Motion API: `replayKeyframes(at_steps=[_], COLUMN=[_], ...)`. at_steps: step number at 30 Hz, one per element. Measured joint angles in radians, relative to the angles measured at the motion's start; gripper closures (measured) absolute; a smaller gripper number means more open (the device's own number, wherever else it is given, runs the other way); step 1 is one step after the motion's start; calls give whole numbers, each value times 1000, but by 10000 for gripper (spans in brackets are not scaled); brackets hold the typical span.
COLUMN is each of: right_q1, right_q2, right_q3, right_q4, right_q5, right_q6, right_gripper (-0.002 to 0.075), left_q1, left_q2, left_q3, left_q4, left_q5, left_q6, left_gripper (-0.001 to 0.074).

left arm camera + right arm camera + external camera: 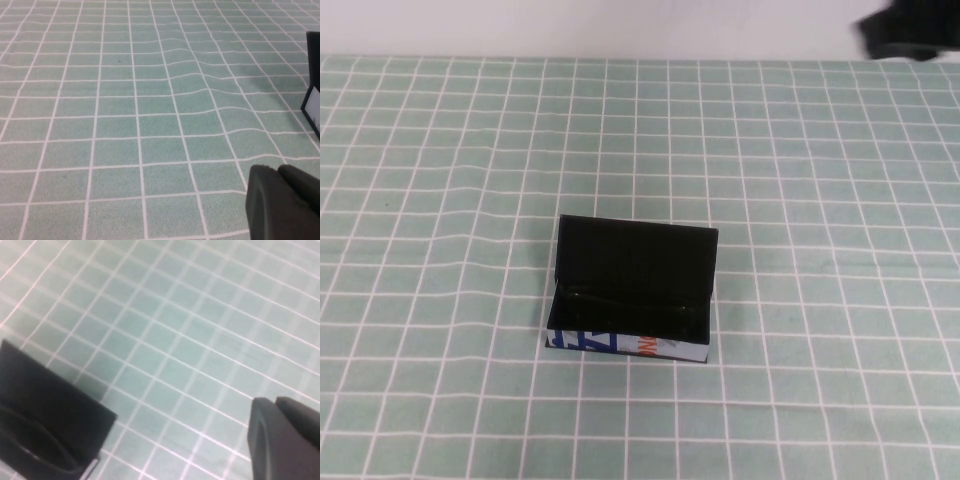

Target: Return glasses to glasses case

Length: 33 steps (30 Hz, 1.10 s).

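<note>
The glasses case (632, 290) is showing black on its lid and lining, with a white front side carrying blue and orange print. The tablecloth (820, 150) is showing pale green squares crossed by white lines. The right gripper (910, 30) above the far right edge and the left gripper (282, 202) away from the case are appearing black

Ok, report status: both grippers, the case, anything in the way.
Left gripper low over the cloth, left of the case. Right gripper raised, far right. Case open, lid up, on the cloth. Glasses not clearly seen. Nothing blocking.
</note>
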Motion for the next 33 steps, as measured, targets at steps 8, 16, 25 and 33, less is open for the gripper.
replayKeyframes(at_steps=[8,16,25,33], right_q1=[-87,-89,-89,-89], right_q2=[-391,-837,-1060,-1101], right_q3=[423,820,1034,1047], right_q4=[24,28,65,206], right_q5=[-293,-626,-606,-488], right_q6=[61,75,78,81], right_gripper=[737,737,737,737], left_q1=[0,0,0,0], left_q2=[0,0,0,0], left_q3=[0,0,0,0], left_q4=[0,0,0,0], left_q5=[0,0,0,0], left_q6=[0,0,0,0], left_gripper=[738,739,738,738])
